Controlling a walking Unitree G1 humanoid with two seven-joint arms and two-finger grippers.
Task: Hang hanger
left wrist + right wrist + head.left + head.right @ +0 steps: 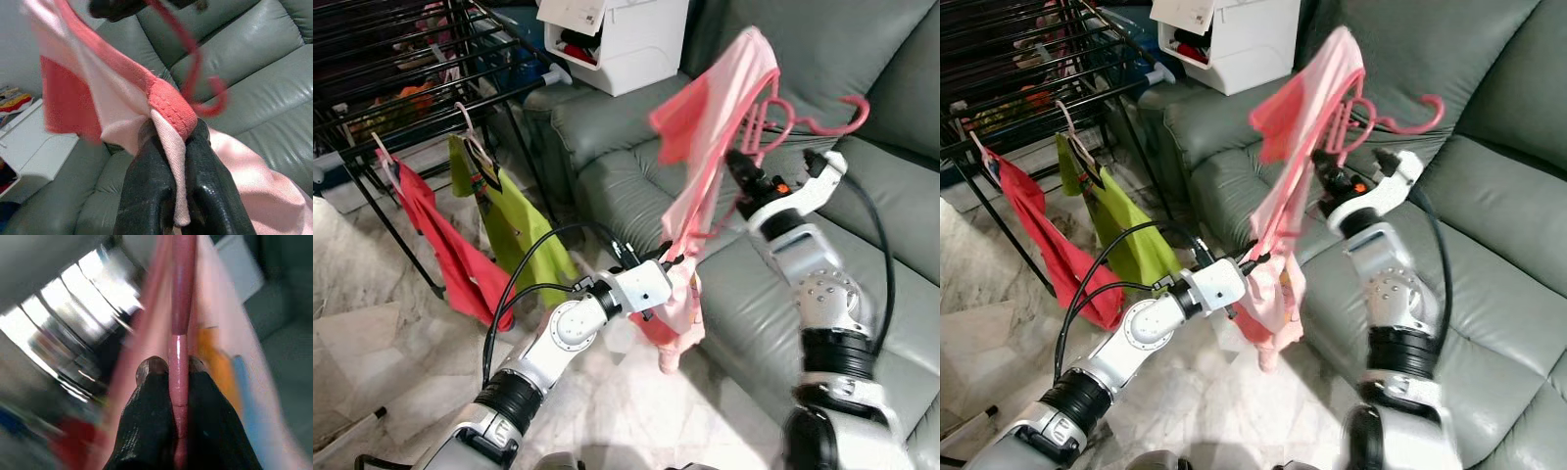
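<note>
left hand (168, 147): clamped on pink garment (715, 117) | right hand (173, 377): clamped on hanger (803, 122)

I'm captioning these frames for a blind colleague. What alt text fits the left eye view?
Two silver robot arms hold up a pink garment on a pink hanger before a grey-green sofa: the right hand grips the hanger, the left hand pinches the cloth lower down. At left, a black drying rack carries a red garment and a green garment.
</note>
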